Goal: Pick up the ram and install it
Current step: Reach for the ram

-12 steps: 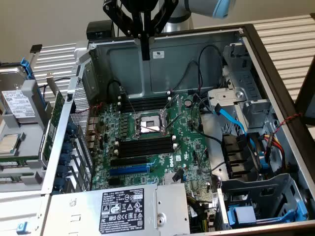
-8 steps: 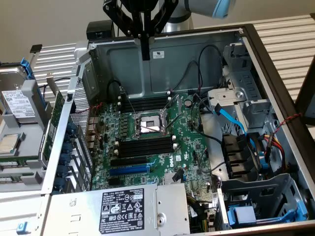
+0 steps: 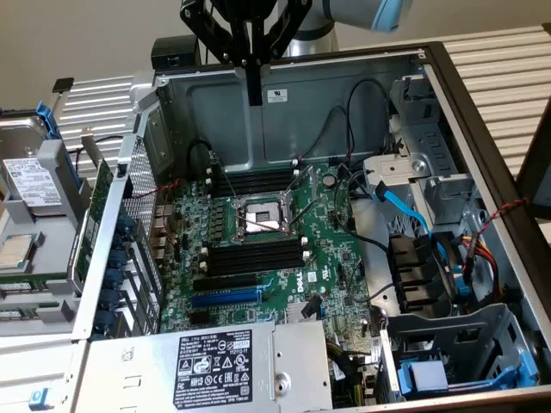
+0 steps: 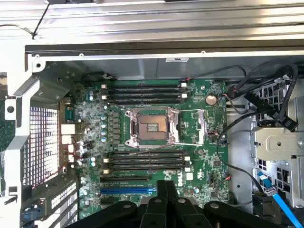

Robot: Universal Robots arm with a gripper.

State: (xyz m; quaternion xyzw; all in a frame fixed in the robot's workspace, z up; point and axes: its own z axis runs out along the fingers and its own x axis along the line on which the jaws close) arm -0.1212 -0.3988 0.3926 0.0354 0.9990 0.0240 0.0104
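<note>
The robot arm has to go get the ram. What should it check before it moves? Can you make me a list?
1. The gripper is empty: ok, it is shut on nothing.
2. The ram is found: ok, it looks like the green stick standing outside the case, at the exterior view's left.
3. The gripper is at the ram: not ok, it hangs above the case, apart from the ram.
4. The black slots are empty: ok.
5. The white latches are open: cannot tell.
</note>
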